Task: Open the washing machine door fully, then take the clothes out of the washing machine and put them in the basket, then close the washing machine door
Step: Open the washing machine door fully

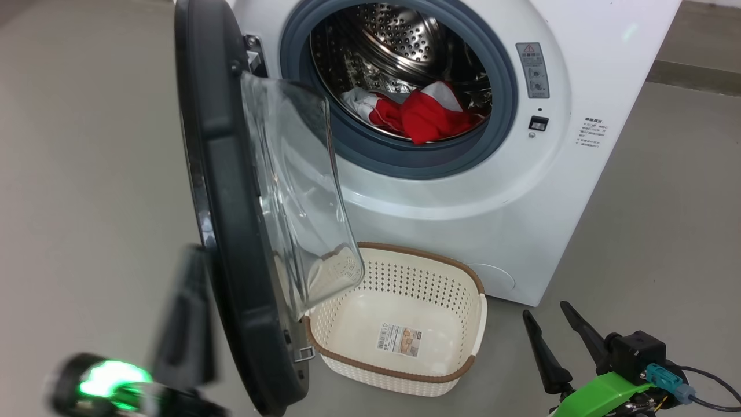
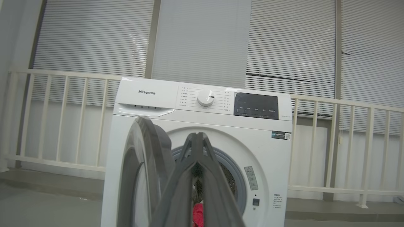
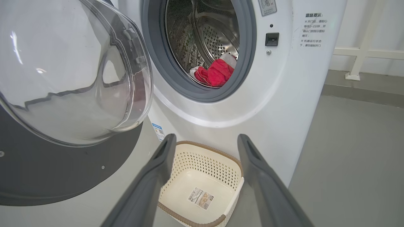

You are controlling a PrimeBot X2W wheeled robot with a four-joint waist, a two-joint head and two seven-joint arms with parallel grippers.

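Blurred left gripper [image 1: 185, 313] holds its dark fingers pressed together on nothing; right gripper [image 1: 544, 313] is spread. Black-rimmed round glass door [image 1: 226, 174] hangs open off the big white front-loading washing machine [image 1: 579, 191]. Red-and-white fabric clothes [image 1: 428, 116] lie in its steel drum [image 1: 399, 35], and the cream perforated plastic basket [image 1: 405, 278] before it is empty. Unloading and closing are judged still to do.

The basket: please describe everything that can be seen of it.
The basket is cream plastic, rounded-rectangular, with perforated walls, a brown woven-look rim and a side handle. It is empty; only a paper label sits on its smooth bottom. It stands upright on the grey floor, just before the washing machine; whether they touch cannot be told. In the head view the glass of the open door covers its left corner.
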